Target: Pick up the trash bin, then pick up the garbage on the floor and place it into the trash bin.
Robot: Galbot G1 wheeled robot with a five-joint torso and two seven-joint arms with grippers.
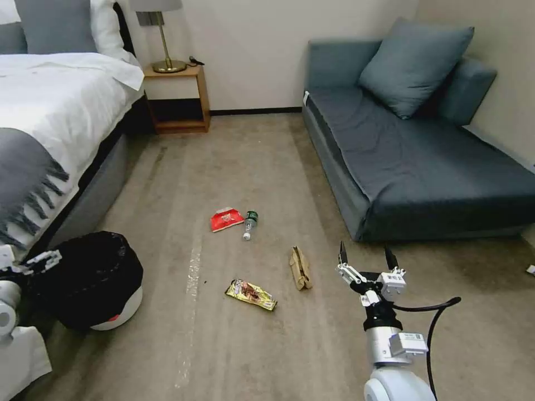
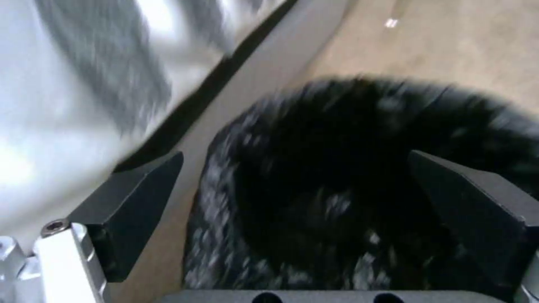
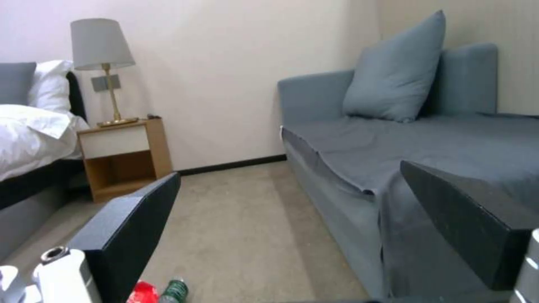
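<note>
Head view, left gripper (image 1: 42, 259) open beside trash bin (image 1: 95, 278), garbage (image 1: 251, 293) on floor (image 1: 234, 167)

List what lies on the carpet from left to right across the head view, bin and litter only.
Round white trash bin lined with a black bag → red snack packet → clear bottle with green label → gold snack wrapper → folded tan cardboard piece.
</note>
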